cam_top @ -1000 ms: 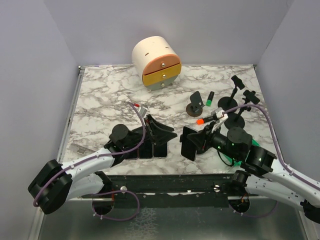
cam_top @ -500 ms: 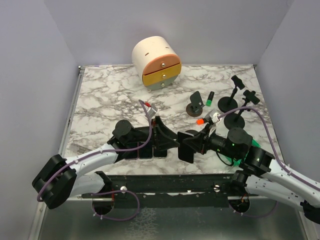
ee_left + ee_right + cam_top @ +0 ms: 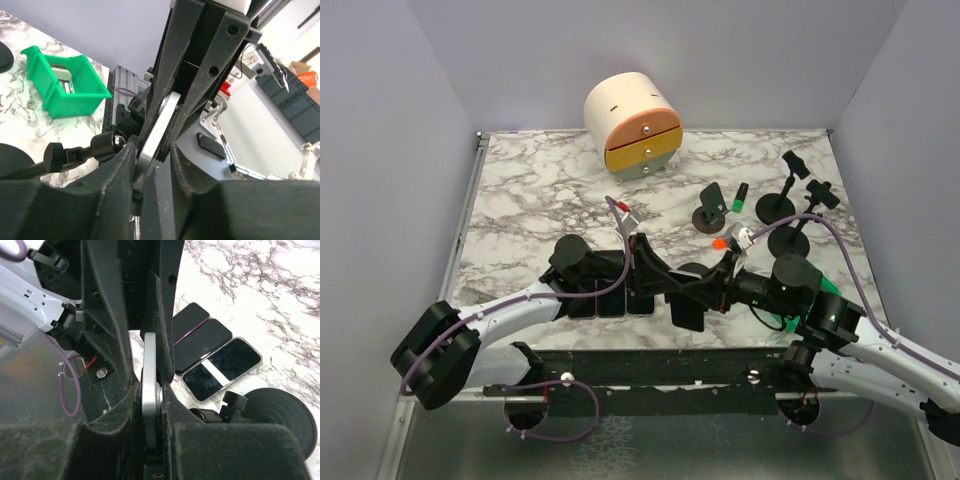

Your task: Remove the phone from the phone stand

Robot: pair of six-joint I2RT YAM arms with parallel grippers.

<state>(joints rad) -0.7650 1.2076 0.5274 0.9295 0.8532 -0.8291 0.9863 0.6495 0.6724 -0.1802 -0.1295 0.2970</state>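
Note:
The phone shows edge-on as a silver slab, still against the black pad of the phone stand. The stand's knob and round base show beside it. My right gripper is shut on the phone and pad. In the top view the phone is dark and upright near the table's front edge, between my right gripper and left gripper. In the left wrist view my left gripper straddles the phone's edge. It touches one finger, with a gap at the other.
Three phones lie flat on the marble to the left of the held one. A green bin sits at the front right. Two other stands and a small stand are at the right, and a round drawer unit at the back.
My left gripper has moved right and its fingers have come around the phone's edge. My right gripper has carried the phone a little left and toward the front edge.

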